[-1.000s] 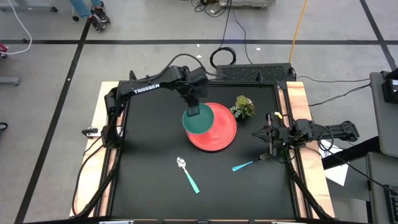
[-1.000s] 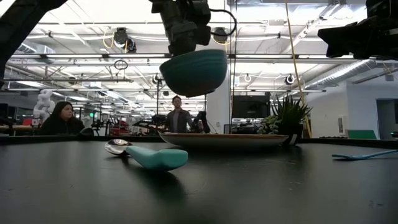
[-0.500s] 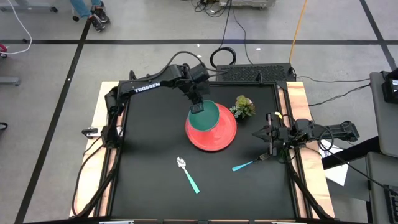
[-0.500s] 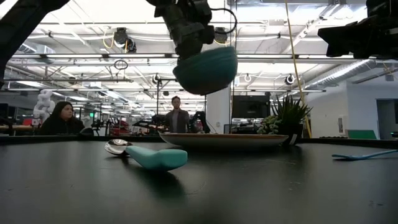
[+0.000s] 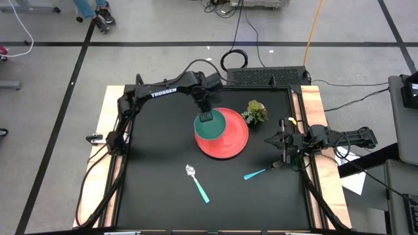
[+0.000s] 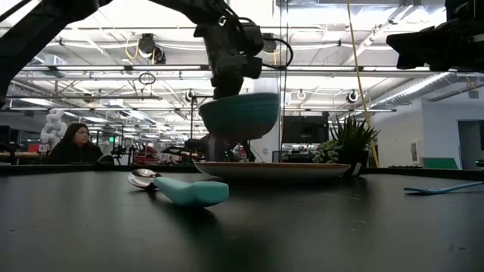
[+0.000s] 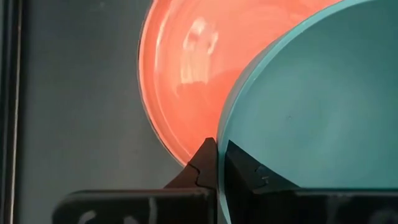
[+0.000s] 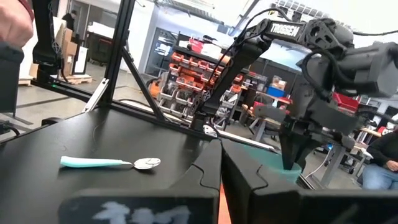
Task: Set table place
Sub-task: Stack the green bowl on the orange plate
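The flat red plate [image 5: 232,142] lies on the black table [image 5: 157,163] right of its middle. My left gripper [image 5: 205,117] is shut on the teal bowl [image 5: 211,128], which hangs over the plate's left part. In the low view the bowl [image 6: 239,115] is a little above the plate [image 6: 274,169]. In the left wrist view the bowl [image 7: 311,106] covers part of the plate [image 7: 180,81]. My right gripper [image 5: 268,141] is shut and empty near the table's right edge; it also shows in its wrist view [image 8: 221,171]. My left gripper pinches the bowl's rim [image 7: 219,134] on its far-left side, one finger [image 7: 245,171] inside the bowl and one finger [image 7: 200,167] outside. The fingers come from above, pointing down. The bowl hangs level, open side up, clear of the plate.
A teal-handled spoon [image 5: 197,183] lies near the front of the table. A second teal utensil [image 5: 256,173] lies to the right, near my right gripper. A small potted plant [image 5: 256,112] stands just right of the plate's far side.
My left gripper has come down toward the red plate with the bowl. Half a second ago the bowl was tipped and higher; now it hangs level, close above the plate's left part.
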### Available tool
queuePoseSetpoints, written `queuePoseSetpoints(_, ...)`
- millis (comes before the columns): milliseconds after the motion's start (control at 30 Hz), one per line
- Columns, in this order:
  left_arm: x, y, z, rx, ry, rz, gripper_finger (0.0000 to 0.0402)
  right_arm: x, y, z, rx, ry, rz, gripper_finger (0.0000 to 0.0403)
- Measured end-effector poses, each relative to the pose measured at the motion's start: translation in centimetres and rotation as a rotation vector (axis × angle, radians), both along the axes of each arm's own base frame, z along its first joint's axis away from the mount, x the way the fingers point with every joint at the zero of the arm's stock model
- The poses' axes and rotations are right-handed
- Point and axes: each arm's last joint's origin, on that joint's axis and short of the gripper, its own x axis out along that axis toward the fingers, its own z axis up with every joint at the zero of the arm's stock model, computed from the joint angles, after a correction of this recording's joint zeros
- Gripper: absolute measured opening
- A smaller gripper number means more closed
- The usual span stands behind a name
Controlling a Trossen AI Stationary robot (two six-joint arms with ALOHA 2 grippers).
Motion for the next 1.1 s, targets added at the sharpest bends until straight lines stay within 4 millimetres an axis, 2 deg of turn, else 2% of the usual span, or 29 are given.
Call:
queuePoseSetpoints(567, 1.3, 0.0, -2.8, -0.029, 0.044, -0.018, 0.0006, 0.0, 0.0, 0.0, 0.004, 0.0, 0.0, 0.0)
queuePoseSetpoints(1100, 1.9, -0.4, -4.0, -0.034, 0.067, -0.028, 0.0013, 0.0, 0.0, -0.1, 0.004, 0.007, 0.0, 0.0)
